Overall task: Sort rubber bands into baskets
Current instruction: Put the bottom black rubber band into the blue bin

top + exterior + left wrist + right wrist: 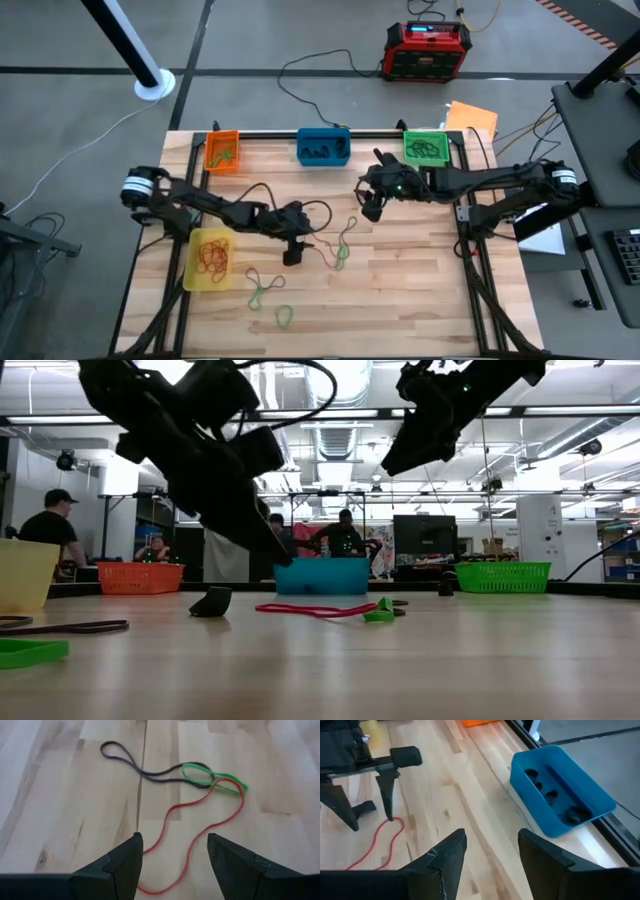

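My left gripper [293, 257] [172, 837] is open low over the middle of the wooden table. Its fingers stand on either side of one end of a red rubber band [175, 809]. That band lies flat and crosses a green band [227, 775] and a black one [150, 773]. My right gripper [372, 212] [490, 832] hangs open and higher up, near the blue basket [560, 815], which has black bands in it. The orange basket [212, 165], blue basket [324, 158] and green basket [425, 162] line the far edge. The yellow basket [195, 272] stands near the left edge.
More green bands lie loose toward the near edge [262, 292] [284, 316]. A red-and-black power box [428, 50] and cables sit on the floor past the far edge. People sit in the room behind the table [345, 540].
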Robot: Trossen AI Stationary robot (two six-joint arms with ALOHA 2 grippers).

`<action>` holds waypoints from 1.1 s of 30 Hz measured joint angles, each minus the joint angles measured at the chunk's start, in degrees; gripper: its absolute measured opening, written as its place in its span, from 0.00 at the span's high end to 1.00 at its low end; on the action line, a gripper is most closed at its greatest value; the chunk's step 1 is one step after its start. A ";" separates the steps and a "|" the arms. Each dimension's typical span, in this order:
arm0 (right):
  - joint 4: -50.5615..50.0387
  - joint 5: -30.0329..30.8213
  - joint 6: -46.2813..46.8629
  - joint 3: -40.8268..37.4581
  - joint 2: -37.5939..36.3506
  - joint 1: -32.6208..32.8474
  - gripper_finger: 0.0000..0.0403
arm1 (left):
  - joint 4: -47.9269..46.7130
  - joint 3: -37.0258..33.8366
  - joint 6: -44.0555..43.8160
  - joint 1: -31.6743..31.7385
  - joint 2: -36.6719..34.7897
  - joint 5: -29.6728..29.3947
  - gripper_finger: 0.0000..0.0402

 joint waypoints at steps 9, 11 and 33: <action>1.39 0.00 0.80 -3.55 0.02 0.29 0.56 | -1.62 7.41 5.15 0.04 8.24 -0.12 0.49; 1.56 -0.02 0.92 -4.23 0.02 0.29 0.56 | -3.46 8.60 6.10 0.04 9.55 -0.09 0.49; 3.21 -0.07 1.28 -6.33 0.04 0.28 0.56 | -40.63 18.15 11.05 -0.79 5.53 2.65 0.49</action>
